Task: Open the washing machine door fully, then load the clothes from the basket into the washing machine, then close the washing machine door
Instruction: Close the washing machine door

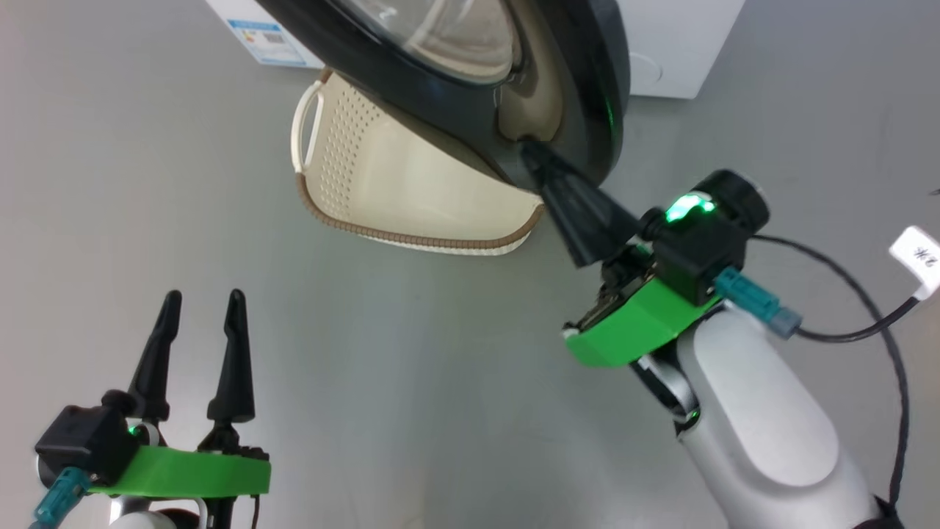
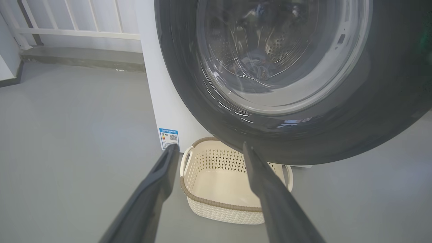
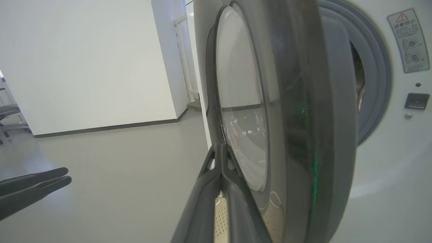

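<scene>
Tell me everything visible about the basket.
The basket is a small rounded rectangle of cream-white plastic, its walls pierced with little holes, with a brown woven-looking rim and a pale loop handle at each side. It stands upright on the grey floor, close before the white washing machine, below the black door. The inside that shows is empty. Nothing but the floor seems to touch it.

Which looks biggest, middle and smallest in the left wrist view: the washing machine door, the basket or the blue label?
1. the washing machine door, though it looks closest to the camera
2. the basket
3. the blue label
</scene>
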